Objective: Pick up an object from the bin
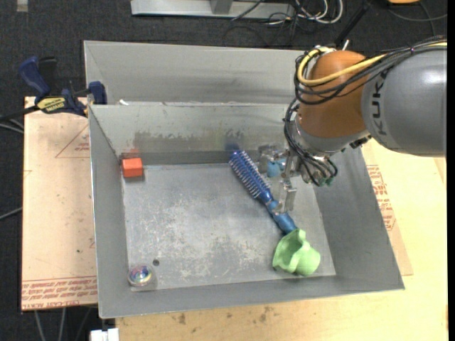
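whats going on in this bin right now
The arm's gripper is low over the handle of a blue hairbrush that lies slantwise on the right side of the grey bin. Nothing looks lifted yet. A crumpled green thing sits by the handle's end, an orange block in the far left corner, and a small shiny round thing in the near left corner.

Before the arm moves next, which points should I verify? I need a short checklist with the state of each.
1. The pincer is over the blue brush, at its handle: ok.
2. The brush is held in the pincer: cannot tell.
3. The brush is free of the green lump: not ok, the handle end appears to touch it.
4. The orange block is far from the pincer: ok.
5. The shiny ball is far from the pincer: ok.
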Controlling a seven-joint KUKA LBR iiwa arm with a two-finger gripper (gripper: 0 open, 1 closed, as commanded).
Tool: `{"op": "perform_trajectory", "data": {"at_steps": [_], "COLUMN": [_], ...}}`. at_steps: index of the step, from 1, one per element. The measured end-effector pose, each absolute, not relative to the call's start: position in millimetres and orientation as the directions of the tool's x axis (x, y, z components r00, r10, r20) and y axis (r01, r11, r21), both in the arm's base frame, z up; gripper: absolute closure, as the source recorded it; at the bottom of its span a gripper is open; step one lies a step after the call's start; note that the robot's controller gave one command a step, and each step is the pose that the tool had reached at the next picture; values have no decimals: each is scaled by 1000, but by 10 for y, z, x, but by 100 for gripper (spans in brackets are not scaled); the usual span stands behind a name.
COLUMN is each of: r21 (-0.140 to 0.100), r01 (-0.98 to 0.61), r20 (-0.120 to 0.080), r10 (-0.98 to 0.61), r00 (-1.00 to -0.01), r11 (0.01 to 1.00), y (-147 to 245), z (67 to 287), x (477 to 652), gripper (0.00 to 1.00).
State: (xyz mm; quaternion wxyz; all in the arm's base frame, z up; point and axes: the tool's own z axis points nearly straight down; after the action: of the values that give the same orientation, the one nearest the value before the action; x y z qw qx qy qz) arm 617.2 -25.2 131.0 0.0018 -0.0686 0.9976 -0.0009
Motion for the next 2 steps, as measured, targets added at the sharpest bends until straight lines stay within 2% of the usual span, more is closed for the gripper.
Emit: {"op": "perform_trajectory", "data": {"at_steps": [1,2], "r21": [1,4], "r01": [-2,-2], "r20": [-1,-1], "r10": [-2,-2], "r00": [-1000,-1000], "r11": [1000,1000], "y": [-269,-254], "z": [680,695], "x": [6321,6321], "gripper": [0,100]}}
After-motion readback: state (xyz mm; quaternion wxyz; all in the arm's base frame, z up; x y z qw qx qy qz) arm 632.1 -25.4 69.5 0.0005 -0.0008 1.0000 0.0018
